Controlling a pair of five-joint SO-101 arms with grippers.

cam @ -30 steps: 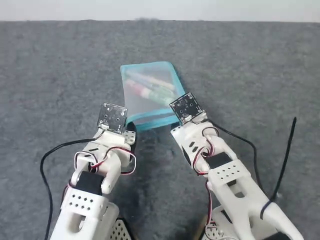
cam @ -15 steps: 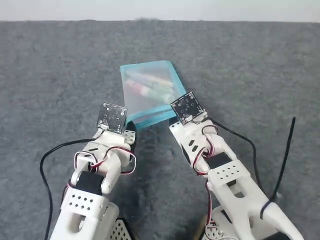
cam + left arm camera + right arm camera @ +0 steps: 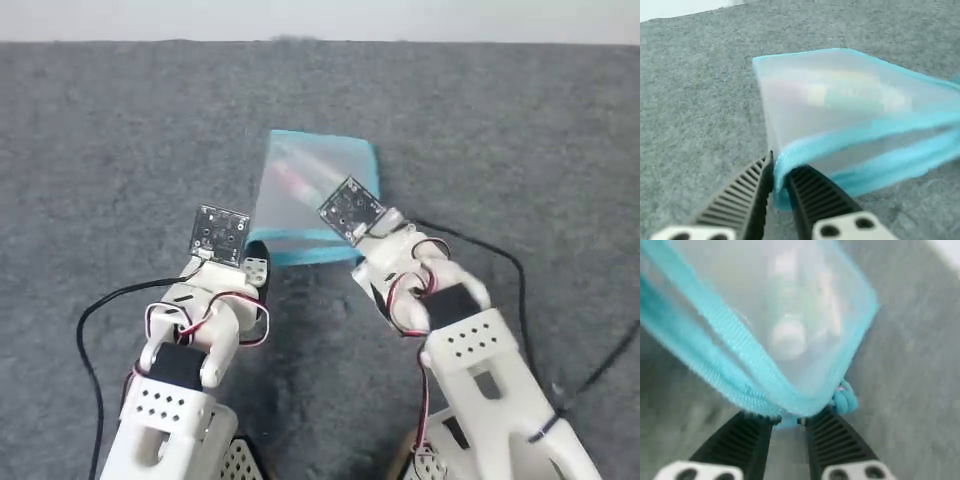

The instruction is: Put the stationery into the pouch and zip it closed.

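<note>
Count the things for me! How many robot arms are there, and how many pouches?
Robot arms: 2, the left arm and the right arm, each with its jaws pinching a near corner of the pouch.
Pouches: 1, a see-through pouch with blue trim.
Total: 3.
The stationery inside is too blurry to count.

Left arm (image 3: 185, 390), right arm (image 3: 485, 360): white shells, red wires (image 3: 264, 322), black cables (image 3: 84, 335); fingers (image 3: 740, 197) black, ribbed.
</note>
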